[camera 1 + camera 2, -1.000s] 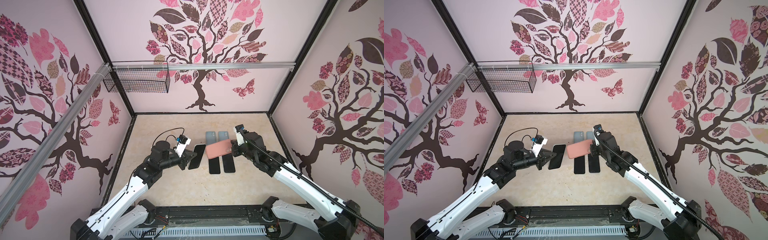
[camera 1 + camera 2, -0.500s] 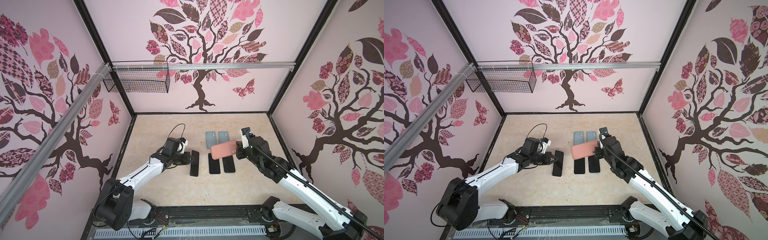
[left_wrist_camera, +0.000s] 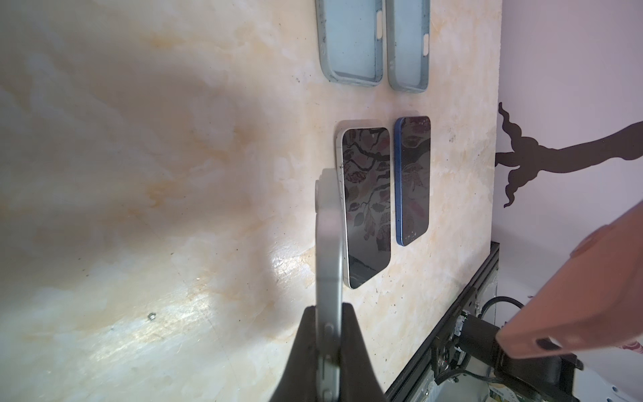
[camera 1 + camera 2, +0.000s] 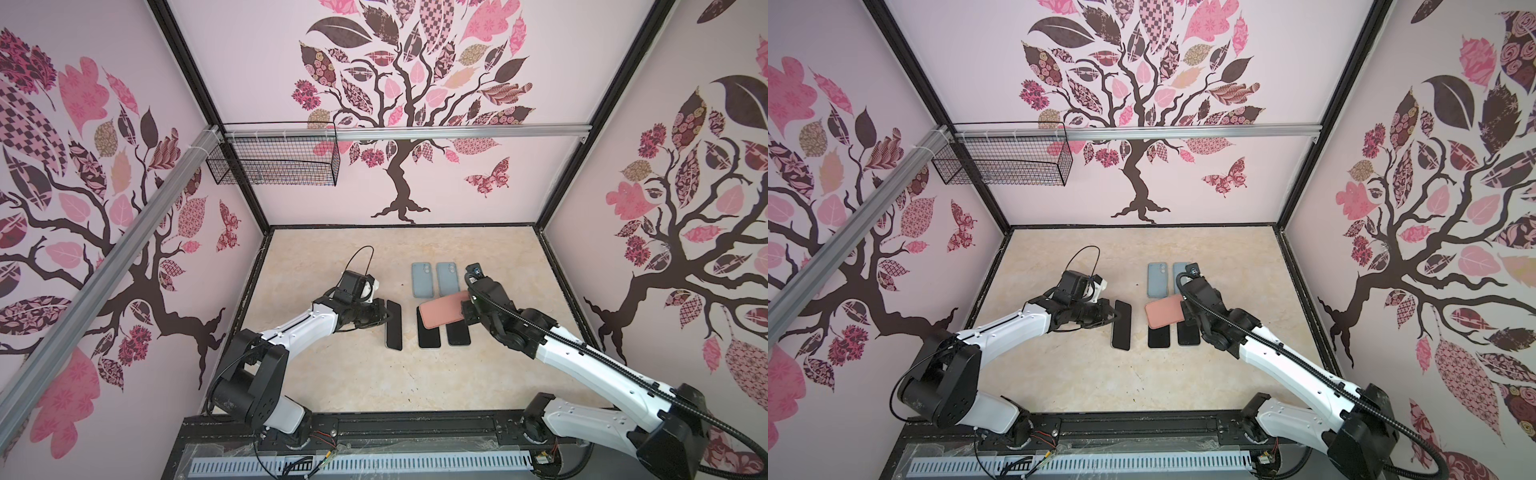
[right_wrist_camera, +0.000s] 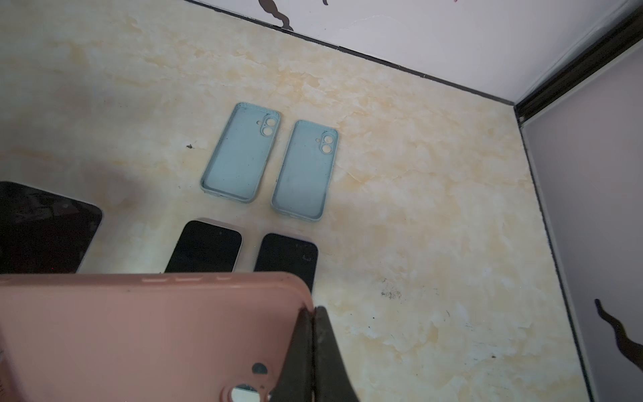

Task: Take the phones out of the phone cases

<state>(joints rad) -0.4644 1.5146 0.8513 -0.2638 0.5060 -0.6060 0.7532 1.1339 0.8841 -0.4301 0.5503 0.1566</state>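
The phone point(image 4: 393, 326), a black slab with a silver rim, sits to the left of the row of phones, low over the table. My left gripper point(image 4: 384, 318) is shut on its long left edge. In the left wrist view the phone point(image 3: 328, 243) shows edge-on between the jaws of my left gripper point(image 3: 328, 323). Whether it touches the table I cannot tell. The pink phone case point(image 4: 442, 314) hangs empty above the row, back side up. My right gripper point(image 4: 465, 309) is shut on its right end. In the right wrist view my right gripper point(image 5: 313, 313) pinches the rim of the case point(image 5: 139, 334).
Two empty blue-grey cases point(image 4: 422, 279) point(image 4: 447, 278) lie side by side further back. Two dark phones point(image 4: 429, 338) point(image 4: 458, 334) lie face up under and in front of the pink case. A wire basket point(image 4: 274, 160) hangs on the back left rail.
My left arm stretched out and brought the phone down from a raised, tilted hold to low over the table. My right gripper carried the pink case slightly to the right.
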